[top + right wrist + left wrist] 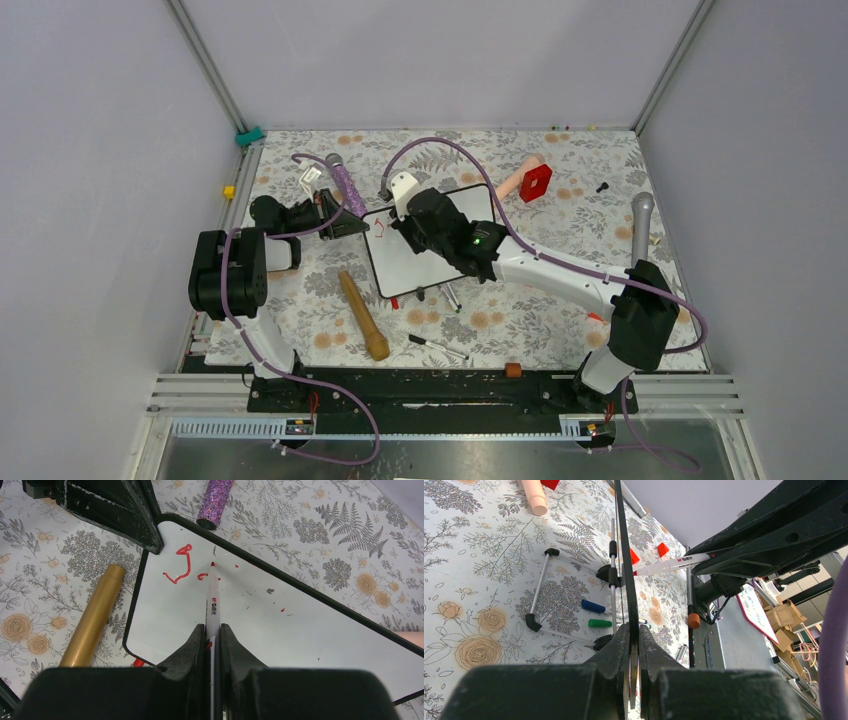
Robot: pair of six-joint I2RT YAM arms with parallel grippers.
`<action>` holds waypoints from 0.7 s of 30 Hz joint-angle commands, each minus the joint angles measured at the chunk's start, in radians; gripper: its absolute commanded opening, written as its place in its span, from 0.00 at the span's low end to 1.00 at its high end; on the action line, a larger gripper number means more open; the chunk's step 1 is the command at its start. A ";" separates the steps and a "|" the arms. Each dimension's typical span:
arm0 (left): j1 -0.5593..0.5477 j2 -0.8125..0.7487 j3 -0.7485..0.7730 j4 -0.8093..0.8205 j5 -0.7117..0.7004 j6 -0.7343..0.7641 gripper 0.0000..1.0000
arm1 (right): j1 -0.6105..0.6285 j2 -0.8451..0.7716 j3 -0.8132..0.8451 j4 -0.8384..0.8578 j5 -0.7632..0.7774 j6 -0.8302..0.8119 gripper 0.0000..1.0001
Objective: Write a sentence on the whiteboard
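The left pincer (633, 636) is pressed together on the black-framed edge of the whiteboard (625, 555), which runs straight ahead from between its jaws and is seen edge-on. A thin wire stand (539, 591) with black feet is seen just to the left of that edge. The right pincer (212, 630) is clamped on a white marker (212, 602). Its red tip is pointed forward onto the board's white face (whether the tip is touching or is held just above cannot be told). Of the sentence (180, 569), only a hooked red stroke and a short mark are written. They lie ahead and slightly left of the right pincer, close to the corner gripped by the left one. A purple glittered cylinder (215, 500) is laid beyond the board's far edge, ahead of the right pincer. A golden cylinder (92, 622) is laid on the flowered cloth to its left, just beside the board.
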 commanded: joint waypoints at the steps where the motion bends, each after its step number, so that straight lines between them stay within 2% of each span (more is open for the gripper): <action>1: -0.010 -0.041 0.000 0.062 0.043 0.006 0.00 | -0.006 -0.014 0.000 0.010 0.001 -0.009 0.00; 21: -0.012 -0.043 -0.001 0.062 0.043 0.007 0.00 | -0.005 -0.058 -0.070 -0.017 -0.040 -0.009 0.00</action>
